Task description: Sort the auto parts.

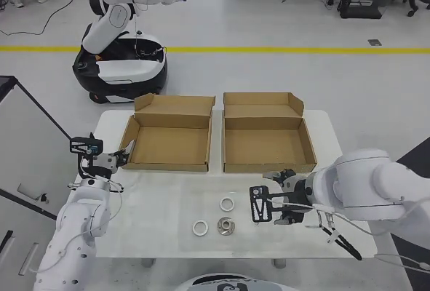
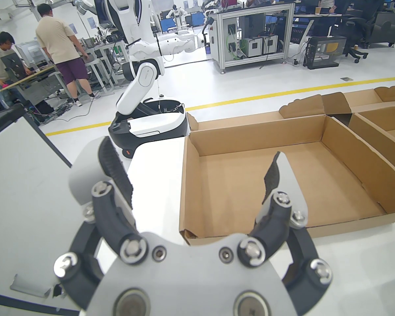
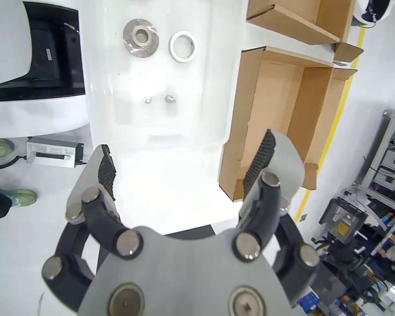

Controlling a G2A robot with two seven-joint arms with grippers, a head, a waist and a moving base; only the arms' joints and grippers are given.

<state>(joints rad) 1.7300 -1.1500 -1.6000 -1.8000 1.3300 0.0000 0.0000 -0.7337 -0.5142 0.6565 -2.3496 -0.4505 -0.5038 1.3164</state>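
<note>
On the white surface (image 1: 156,211), in front of two cardboard boxes, the auto parts are laid out. A flanged metal hub (image 1: 226,228) is set with a pale ring (image 1: 228,204) just beside it on the box side. A second ring (image 1: 200,228) lies just beside it toward the left arm. Two small fasteners (image 3: 147,100) are seen between the hub and the right gripper (image 1: 257,204).

No parts are seen in the left box (image 1: 172,144) or the right box (image 1: 267,144), so sorting is judged not yet begun. The right gripper is held over the surface near the rings, its jaws spread with nothing between them. The left gripper (image 1: 124,154) is held at the outer corner of the left box, jaws likewise spread and unloaded.

The hub is judged solid, stiff and heaviest. Its polished metal is likely slippery, so it is best taken across the raised centre boss, with the ribbed pads (image 3: 106,169) squarely seated. The rings are judged light and rigid, and a grip across the outer wall is suggested. The fasteners are apt to roll, so a low, centred pinch would be needed.
</note>
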